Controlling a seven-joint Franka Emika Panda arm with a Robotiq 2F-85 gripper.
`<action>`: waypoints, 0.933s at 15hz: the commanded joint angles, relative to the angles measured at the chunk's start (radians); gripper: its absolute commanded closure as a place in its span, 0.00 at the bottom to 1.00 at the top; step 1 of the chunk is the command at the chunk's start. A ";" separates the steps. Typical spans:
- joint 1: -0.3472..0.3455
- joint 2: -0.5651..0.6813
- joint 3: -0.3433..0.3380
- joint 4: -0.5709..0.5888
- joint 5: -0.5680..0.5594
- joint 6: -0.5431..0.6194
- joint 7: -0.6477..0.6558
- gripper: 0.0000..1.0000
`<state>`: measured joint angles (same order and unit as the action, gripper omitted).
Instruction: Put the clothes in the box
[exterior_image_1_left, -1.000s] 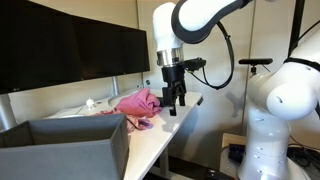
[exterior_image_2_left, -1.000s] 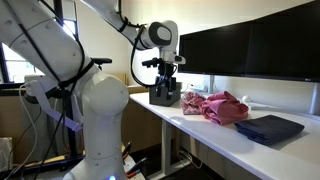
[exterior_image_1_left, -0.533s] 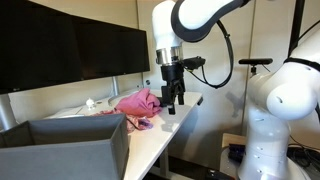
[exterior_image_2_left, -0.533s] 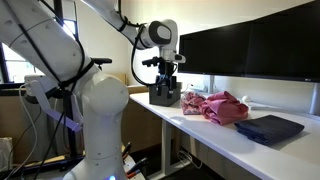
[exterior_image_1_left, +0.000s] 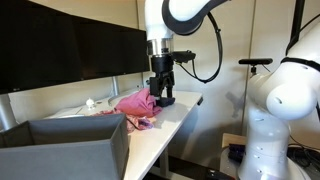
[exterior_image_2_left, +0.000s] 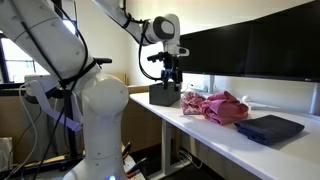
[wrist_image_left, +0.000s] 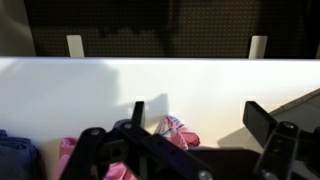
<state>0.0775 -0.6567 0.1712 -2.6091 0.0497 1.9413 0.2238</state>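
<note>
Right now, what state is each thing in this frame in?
box: upright, open-topped, on the table.
clothes: crumpled in a heap on the table, outside the box.
gripper: open, empty, low and close to the clothes.
monitors: screens dark.

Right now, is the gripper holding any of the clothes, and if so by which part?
Nothing is held. The gripper is open, jaws wide apart, hanging just over the near edge of the pink clothes on the desk, with no fabric pinched.
</note>
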 joint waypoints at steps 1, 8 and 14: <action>-0.004 0.096 0.004 0.063 -0.031 0.065 -0.016 0.00; 0.017 0.267 0.017 0.209 -0.032 0.237 -0.012 0.00; 0.014 0.419 0.051 0.334 -0.108 0.359 0.019 0.00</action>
<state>0.0959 -0.3191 0.2082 -2.3324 0.0022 2.2530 0.2203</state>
